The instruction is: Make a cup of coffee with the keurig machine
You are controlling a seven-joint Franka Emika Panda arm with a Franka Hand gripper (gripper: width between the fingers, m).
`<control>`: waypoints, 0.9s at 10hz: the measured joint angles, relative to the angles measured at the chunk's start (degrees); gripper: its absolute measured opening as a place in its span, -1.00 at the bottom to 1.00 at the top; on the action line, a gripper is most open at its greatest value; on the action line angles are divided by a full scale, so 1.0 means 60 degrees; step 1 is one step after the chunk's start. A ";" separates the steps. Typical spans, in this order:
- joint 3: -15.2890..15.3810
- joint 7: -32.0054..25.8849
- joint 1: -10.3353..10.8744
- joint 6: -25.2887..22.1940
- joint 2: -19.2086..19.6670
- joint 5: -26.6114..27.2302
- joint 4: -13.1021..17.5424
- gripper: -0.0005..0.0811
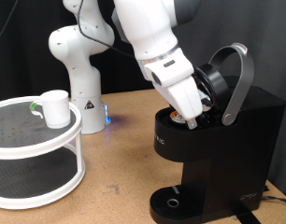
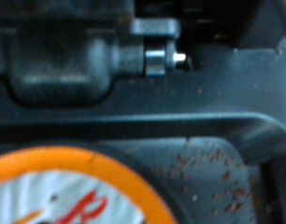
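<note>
Brown desk [image 1: 115, 154] carries everything. Largest, the keurig machine [image 1: 218, 154] stands at the exterior view's right, its lid raised to expose the brew chamber; the hand [image 1: 190, 117] reaches in there, and whether its fingers are spread I cannot tell. An orange-rimmed pod [image 2: 59, 191] shows partly in the wrist view's lower left corner. The cup [image 1: 54, 108] waits apart on a white tiered stand [image 1: 40, 149].
</note>
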 joint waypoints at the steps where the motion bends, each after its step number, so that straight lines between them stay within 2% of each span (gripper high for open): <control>1: -0.0027 -0.0272 -0.0010 0.0010 -0.0033 0.0359 0.0000 0.92; 3: -0.0137 -0.0721 -0.0063 -0.0114 -0.0248 0.0828 -0.0001 0.97; 7: -0.0516 -0.1316 -0.0250 -0.0583 -0.1031 0.0901 -0.0262 0.97; 9: -0.0522 -0.1412 -0.0251 -0.0582 -0.1015 0.0947 -0.0261 0.97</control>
